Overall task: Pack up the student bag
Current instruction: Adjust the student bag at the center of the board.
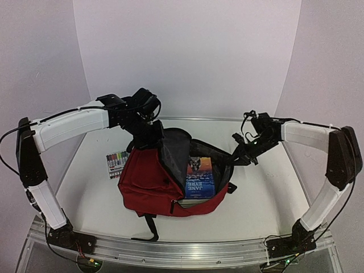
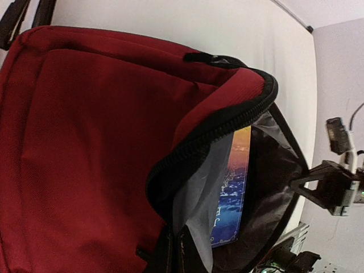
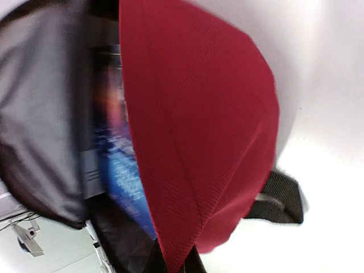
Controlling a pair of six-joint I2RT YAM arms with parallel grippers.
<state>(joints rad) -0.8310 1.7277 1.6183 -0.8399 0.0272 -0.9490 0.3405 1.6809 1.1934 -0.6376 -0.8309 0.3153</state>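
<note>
Left gripper (image 1: 149, 126): closed on the far left edge of the student bag's (image 1: 148, 182) opening, where the flap stands lifted off the table (image 1: 256, 210).
Right gripper (image 1: 242, 154): closed on the opposite rim of the opening, at the bag's right side; in its own wrist view the red cloth narrows down to the fingers at the bottom edge.
Student bag: dark red backpack lying at mid-table between the two arms, mouth spread open towards the far side.
Jane Eyre book (image 1: 199, 176): inside the main compartment, cover up. The title can be read only from the overhead camera; both wrist views show just a blue and orange slice of the cover, blurred on the right.
Zip rim (image 2: 227, 128): black and curving; seen up close in the left wrist view alone.
Grey lining (image 3: 40, 114): fills the left of the right wrist view, behind the book.
Marker set (image 1: 116, 164): flat pack of coloured markers on the table just left of the bag; only the overhead camera shows it.
Strap (image 1: 149, 227): black, trailing from the bag's near edge towards the arm bases.
Strap buckle end (image 3: 278, 199): black webbing sticking out beside the red panel, seen from the right wrist.
</note>
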